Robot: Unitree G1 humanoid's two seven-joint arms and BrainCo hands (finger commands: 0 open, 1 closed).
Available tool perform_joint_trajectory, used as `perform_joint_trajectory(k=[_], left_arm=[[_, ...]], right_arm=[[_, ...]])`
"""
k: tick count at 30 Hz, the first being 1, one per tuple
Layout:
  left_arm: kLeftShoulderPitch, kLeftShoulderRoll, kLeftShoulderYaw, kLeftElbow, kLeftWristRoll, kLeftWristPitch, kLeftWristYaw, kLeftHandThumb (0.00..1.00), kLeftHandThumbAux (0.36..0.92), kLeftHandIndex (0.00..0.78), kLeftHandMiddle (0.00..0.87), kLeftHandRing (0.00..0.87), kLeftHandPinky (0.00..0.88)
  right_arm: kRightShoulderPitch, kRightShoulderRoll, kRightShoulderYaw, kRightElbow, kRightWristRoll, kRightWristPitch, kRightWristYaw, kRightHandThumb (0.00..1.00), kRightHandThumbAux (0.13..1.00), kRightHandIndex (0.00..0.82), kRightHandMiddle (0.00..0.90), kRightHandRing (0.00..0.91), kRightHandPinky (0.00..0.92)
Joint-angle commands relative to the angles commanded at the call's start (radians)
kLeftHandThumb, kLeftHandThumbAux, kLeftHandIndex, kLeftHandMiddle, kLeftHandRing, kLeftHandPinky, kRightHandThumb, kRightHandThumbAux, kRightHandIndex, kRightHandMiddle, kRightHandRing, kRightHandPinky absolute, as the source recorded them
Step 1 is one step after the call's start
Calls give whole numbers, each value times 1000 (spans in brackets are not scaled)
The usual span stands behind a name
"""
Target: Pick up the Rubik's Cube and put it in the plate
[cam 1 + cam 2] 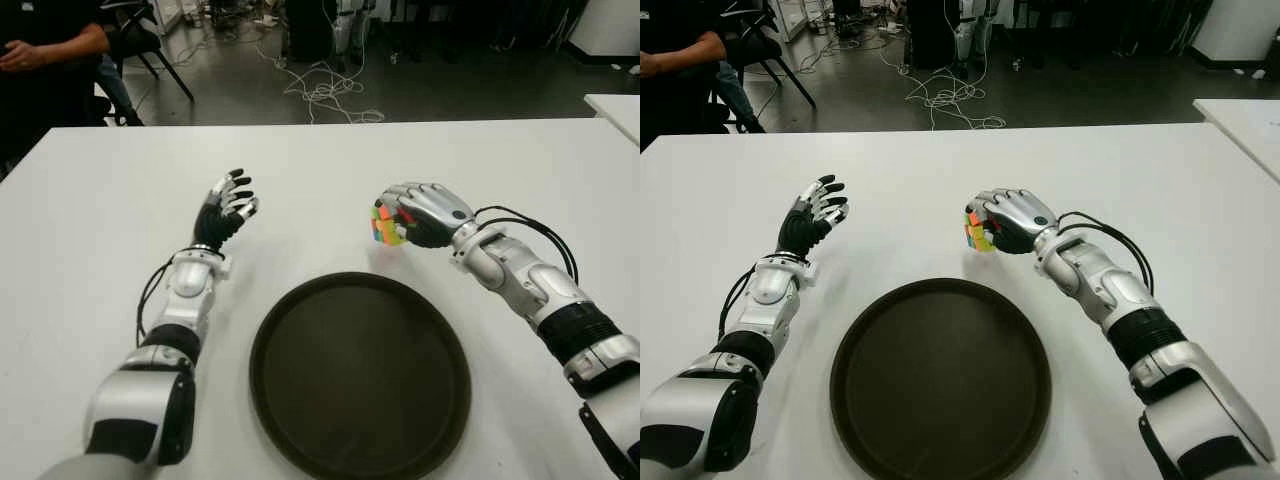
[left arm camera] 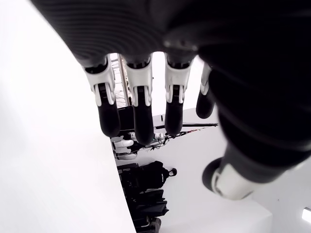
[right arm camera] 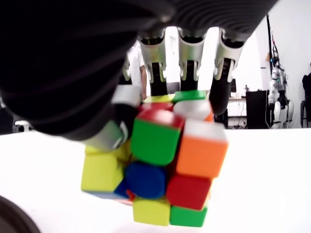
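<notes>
The right hand (image 1: 425, 213) reaches in from the robot's right, forearm angled across the white surface (image 1: 500, 160), palm turned down and fingers (image 3: 187, 56) curled over the top of the Rubik's Cube (image 1: 387, 225). In the right wrist view the thumb presses one side of the cube while the other fingers come down over its far edge, so the hand is clamped on it. The cube sits at the fingertip end of the hand, just beyond the far rim of the plate (image 1: 290, 310) and toward the plate's right side; whether it touches the surface or is lifted just clear cannot be told.

The cube is scrambled: green, orange, red, yellow, white and blue squares are mixed across its visible faces, and its layers look slightly twisted out of line.

The left hand (image 1: 227, 210) shows to the left of the plate, forearm stretched forward, palm raised, fingers spread and loosely bent, holding nothing.

The plate is round, dark brown, with a shallow raised rim, lying near the robot between the two arms.
</notes>
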State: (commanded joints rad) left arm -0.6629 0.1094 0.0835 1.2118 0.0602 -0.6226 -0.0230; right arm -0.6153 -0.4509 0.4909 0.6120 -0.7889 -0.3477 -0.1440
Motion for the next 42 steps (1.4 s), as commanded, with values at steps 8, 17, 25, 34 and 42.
perform_joint_trajectory(k=[8,17,25,34,42], left_arm=[[1,2,-2,-3,4,-3,2,137,736,136,191,196,207],[-3,4,5,0,-5,6,-10,152,723,134,189,198,208],[-3,1,10,5,-8,13,-10,161,725,134,192,200,206],[-6,1,8,9,-3,13,-3,159,731,133,196,199,205],[-4,-1,11,8,-8,5,-11,162,734,131,198,208,216]], right_arm=[[17,-16,-15,-55,-1,6,-15,827,695,378,482,431,371],[79,-51,-72,-230,7,22,-6,826,695,375,486,444,393],[111,-50,-101,-279,-2,1,-66,824,697,371,490,496,462],[114,-53,-109,-277,-6,-39,-104,824,698,367,497,526,500],[117,-55,-113,-282,-12,-43,-110,823,698,368,502,539,521]])
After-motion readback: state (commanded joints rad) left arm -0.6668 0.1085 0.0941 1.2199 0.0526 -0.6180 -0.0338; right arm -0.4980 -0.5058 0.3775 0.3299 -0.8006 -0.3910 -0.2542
